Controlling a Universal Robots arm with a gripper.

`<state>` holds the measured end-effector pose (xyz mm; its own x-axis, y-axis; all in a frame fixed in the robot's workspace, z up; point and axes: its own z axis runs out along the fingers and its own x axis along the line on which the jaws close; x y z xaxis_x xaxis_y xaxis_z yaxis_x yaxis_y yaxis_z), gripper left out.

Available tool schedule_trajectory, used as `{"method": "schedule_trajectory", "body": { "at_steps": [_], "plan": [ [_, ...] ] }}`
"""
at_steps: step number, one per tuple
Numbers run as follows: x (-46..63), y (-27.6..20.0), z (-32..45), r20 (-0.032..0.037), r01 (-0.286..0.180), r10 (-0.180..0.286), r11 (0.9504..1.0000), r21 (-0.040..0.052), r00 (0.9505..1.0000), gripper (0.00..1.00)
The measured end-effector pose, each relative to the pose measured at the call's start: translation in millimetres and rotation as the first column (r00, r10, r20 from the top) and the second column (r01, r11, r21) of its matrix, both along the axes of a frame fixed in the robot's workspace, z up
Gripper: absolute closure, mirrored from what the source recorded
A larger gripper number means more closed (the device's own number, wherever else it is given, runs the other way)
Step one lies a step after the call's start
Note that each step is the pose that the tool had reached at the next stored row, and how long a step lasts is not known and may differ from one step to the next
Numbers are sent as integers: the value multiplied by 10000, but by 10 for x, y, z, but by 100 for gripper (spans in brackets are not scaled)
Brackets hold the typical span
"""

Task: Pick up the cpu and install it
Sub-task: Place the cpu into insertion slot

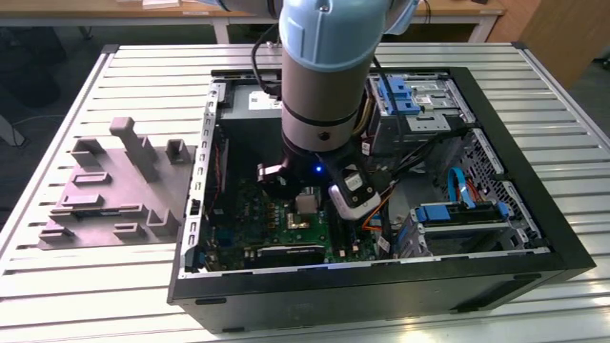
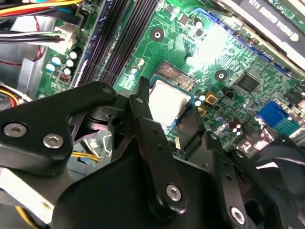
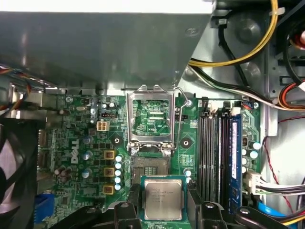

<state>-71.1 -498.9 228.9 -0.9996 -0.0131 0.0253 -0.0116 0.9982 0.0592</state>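
We see the pincer (image 3: 163, 202) clenched on the cpu (image 3: 163, 199), with a black finger (image 3: 134, 196) on each side. The cpu hangs over the green board (image 3: 86, 119), near the open socket (image 3: 151, 167) with its lid (image 3: 150, 117) up. The cpu's grey top has small print. The case (image 1: 381, 293) lies on the bench (image 1: 143, 64).
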Motion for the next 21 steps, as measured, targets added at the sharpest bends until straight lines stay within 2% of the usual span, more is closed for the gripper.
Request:
{"method": "schedule_trajectory", "body": {
  "at_steps": [8,18,21],
  "plan": [
    [-80,0,-145,18,0,0,10000,-1,10000,53],
    [-85,0,-328,18,-1,1,10000,0,10000,53],
    [-90,0,-338,18,0,0,10000,-2,10000,53]
  ]
}}
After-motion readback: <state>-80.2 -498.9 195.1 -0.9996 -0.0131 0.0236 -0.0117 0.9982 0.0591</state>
